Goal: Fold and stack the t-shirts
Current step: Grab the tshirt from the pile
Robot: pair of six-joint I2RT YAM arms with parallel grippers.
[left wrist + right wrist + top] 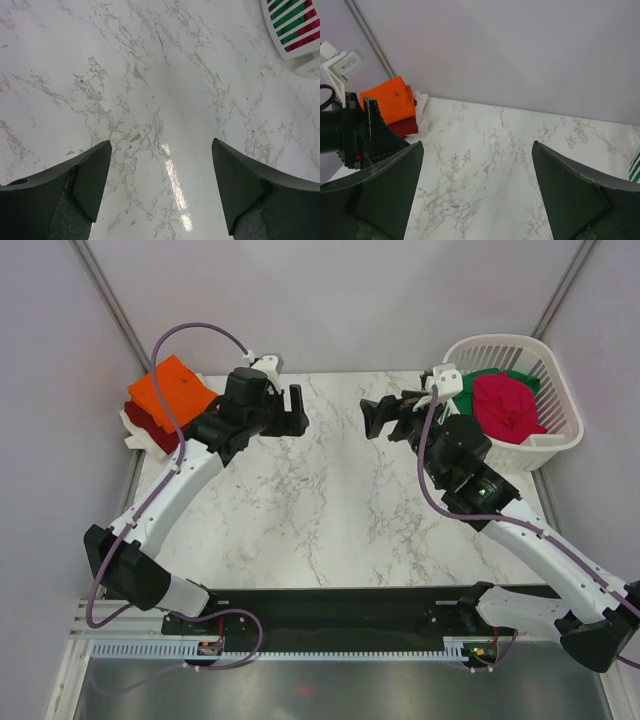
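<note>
Crimson tee (507,406): inside the basket (562,390), heaped on the green tee (468,400); only the top view shows it whole.
Left wrist view: red and green behind basket slats.
Stack: orange tee (176,388) over dark red tee (150,421), across the worktop (320,500) from the basket.
Left pincer (297,407): fingers apart, empty, well away from the basket.
Right pincer (372,419): fingers apart, empty, near the basket.

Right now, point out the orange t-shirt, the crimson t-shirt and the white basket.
orange t-shirt (178,385): top view, middle of its folded top face.
crimson t-shirt (505,405): top view, middle of the crumpled cloth.
white basket (535,454): top view, its near slatted wall.
</note>
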